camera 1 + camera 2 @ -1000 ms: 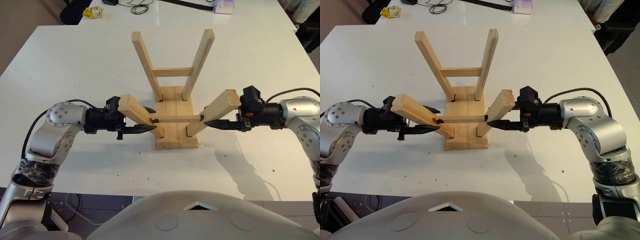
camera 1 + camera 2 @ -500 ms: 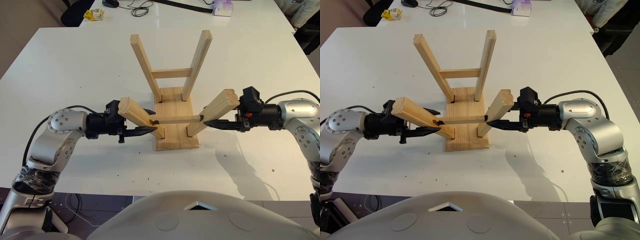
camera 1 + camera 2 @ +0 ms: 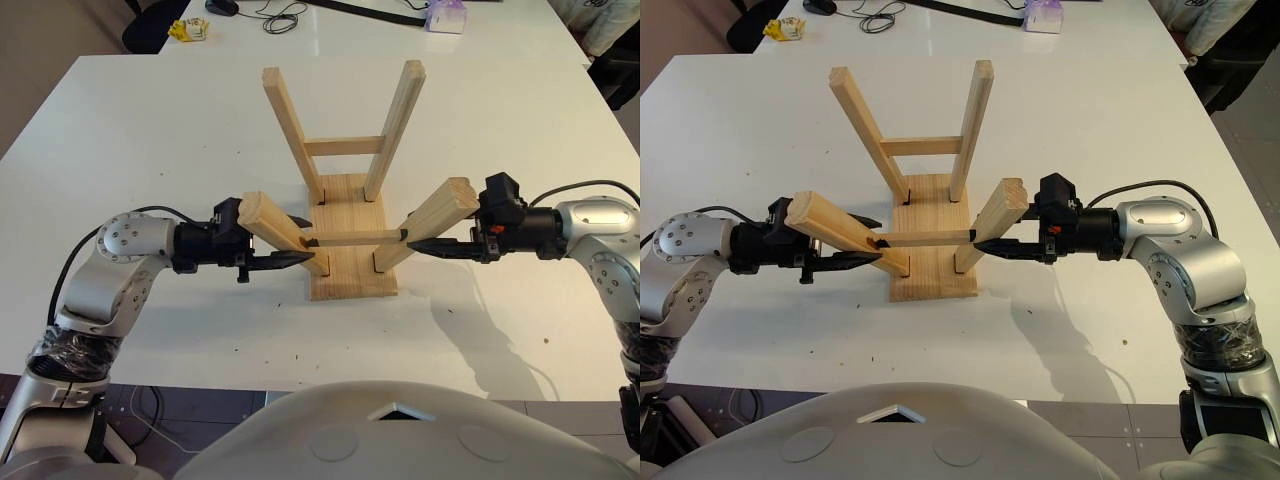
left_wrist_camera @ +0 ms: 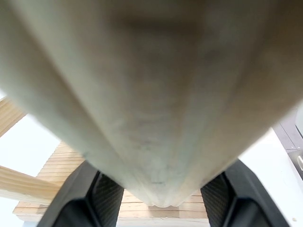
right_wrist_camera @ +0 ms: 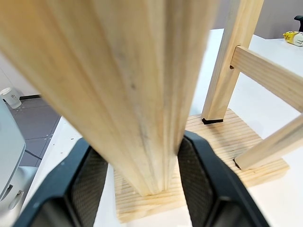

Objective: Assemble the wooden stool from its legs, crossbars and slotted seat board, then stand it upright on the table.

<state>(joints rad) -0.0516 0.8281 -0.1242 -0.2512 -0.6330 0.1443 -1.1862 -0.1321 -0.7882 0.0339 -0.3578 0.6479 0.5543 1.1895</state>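
On the white desk [image 3: 140, 130] the stool [image 3: 345, 145] is sitting upside down, seat board [image 3: 352, 282] flat and legs pointing up (the near pair leaning toward the robot). Reaching inward horizontally, the left pincer [image 3: 290, 258] is clamping the near left leg [image 3: 268, 218] and the right pincer [image 3: 425, 244] the near right leg [image 3: 440, 208]. Cables [image 3: 282, 12] are trailing along the far edge.

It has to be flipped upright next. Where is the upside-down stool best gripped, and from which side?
Probably by the near left leg and near right leg, high up by the crossbar, each from its outer side. They splay outward with flat faces open sideways, and a crossbar ties them. The left gripper and right gripper clamp there now.
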